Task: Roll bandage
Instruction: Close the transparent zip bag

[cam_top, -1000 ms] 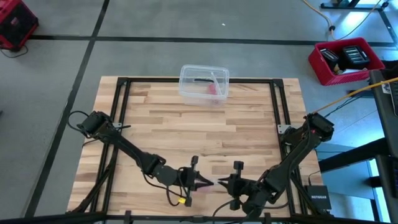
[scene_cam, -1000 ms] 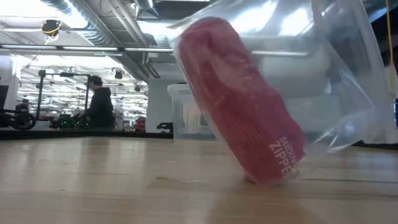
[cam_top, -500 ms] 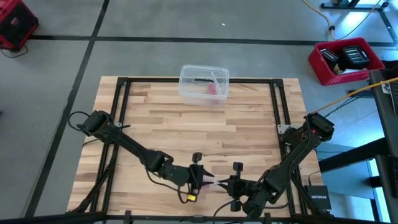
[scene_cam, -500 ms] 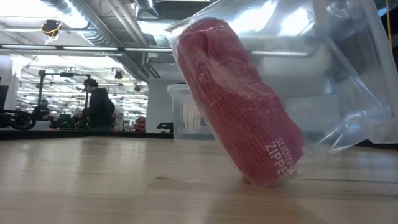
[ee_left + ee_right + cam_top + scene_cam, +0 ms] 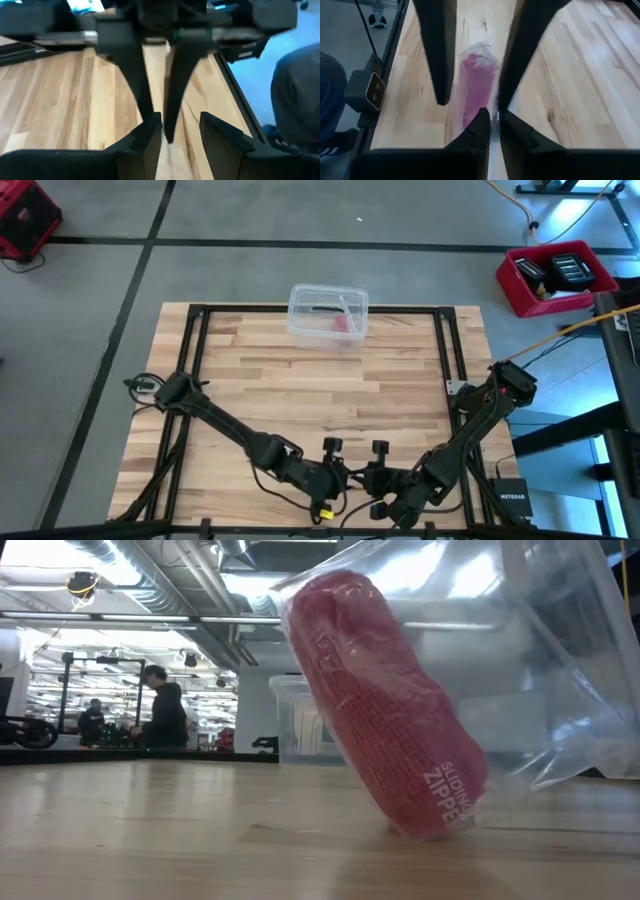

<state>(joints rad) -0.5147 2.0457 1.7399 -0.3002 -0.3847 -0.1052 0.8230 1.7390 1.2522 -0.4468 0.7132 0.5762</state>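
Right end effector (image 5: 491, 120) is pinching the wrapper (image 5: 482, 50) around the bandage (image 5: 475, 90); left end effector (image 5: 180, 132) is gaping (released); wrapper may slip

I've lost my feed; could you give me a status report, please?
Left claw open astride bag. Right claw shut on bag. Bandage rolled, inside it. Nothing obstructing.

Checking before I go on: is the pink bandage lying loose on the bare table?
No, the rolled bandage sits inside a clear zipper bag.
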